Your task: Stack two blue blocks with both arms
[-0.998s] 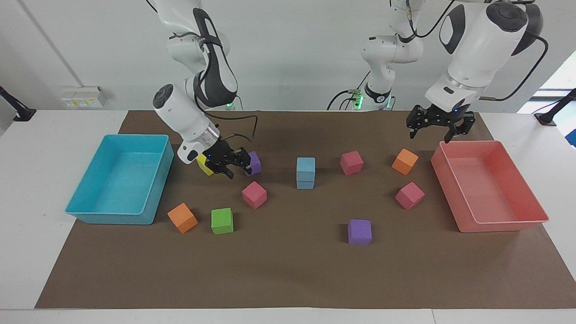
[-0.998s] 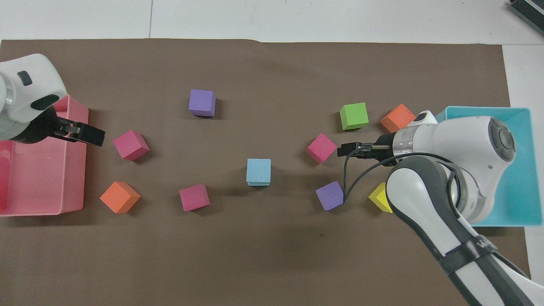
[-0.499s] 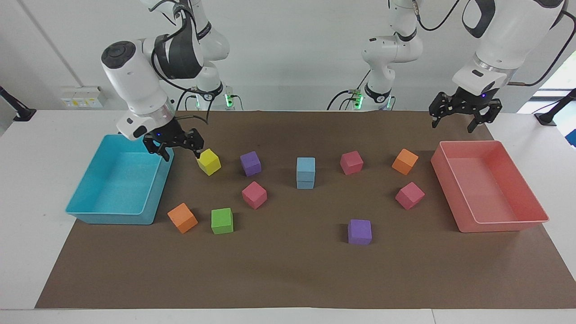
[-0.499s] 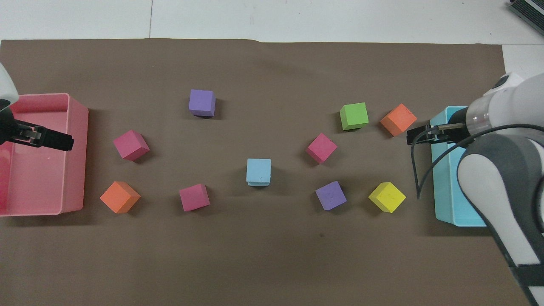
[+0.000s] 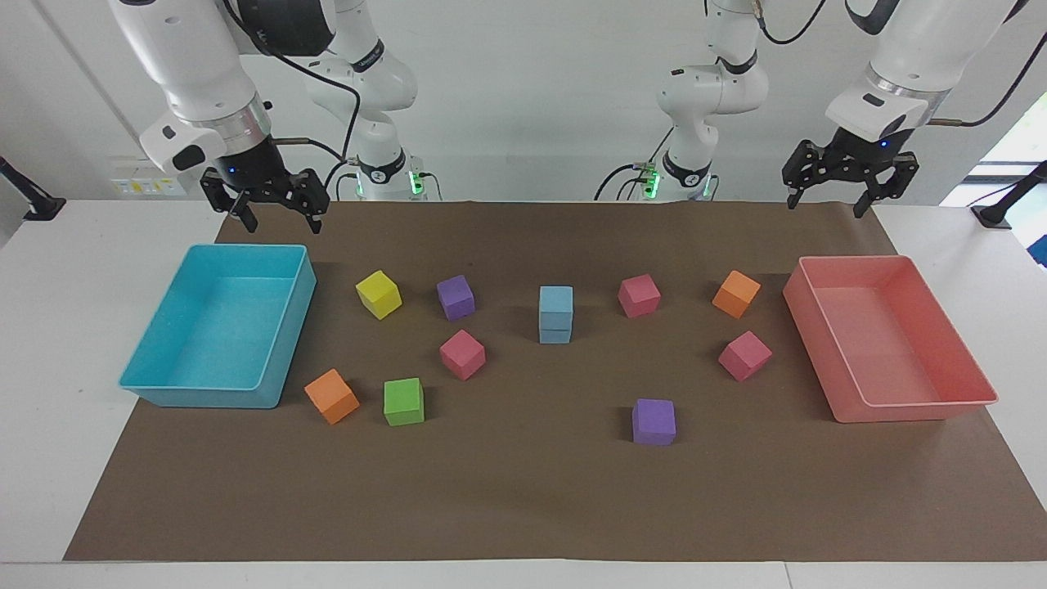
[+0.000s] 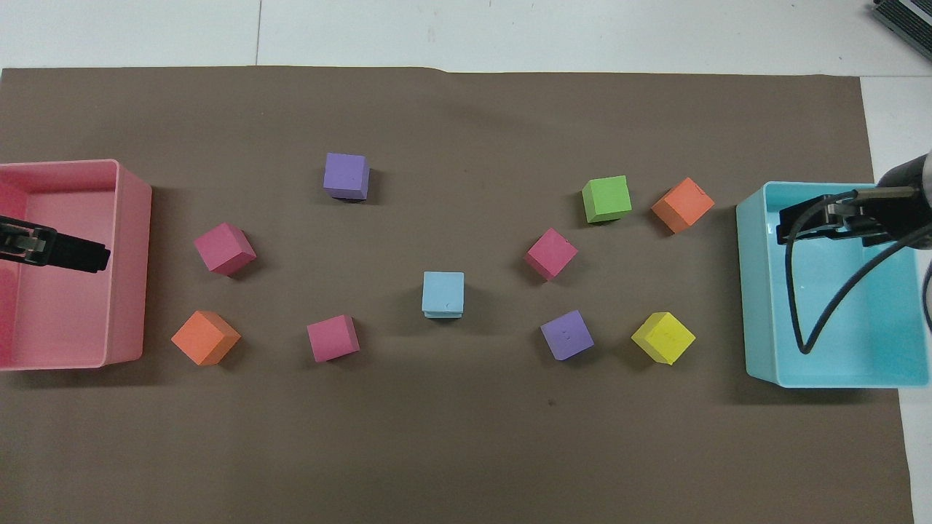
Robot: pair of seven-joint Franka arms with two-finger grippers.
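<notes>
Both grippers (image 5: 846, 190) (image 5: 263, 204) open — empty

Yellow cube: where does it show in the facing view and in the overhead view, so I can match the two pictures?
Facing view: the yellow cube sits on the brown mat between the turquoise tray and a purple cube.
Overhead view: the same cube lies low in the picture, again between that tray and the purple cube.
Shared landmark: the stacked blue blocks at mid-mat.

Both arms raised — left gripper (image 5: 848, 186), right gripper (image 5: 266, 206) empty.
</notes>
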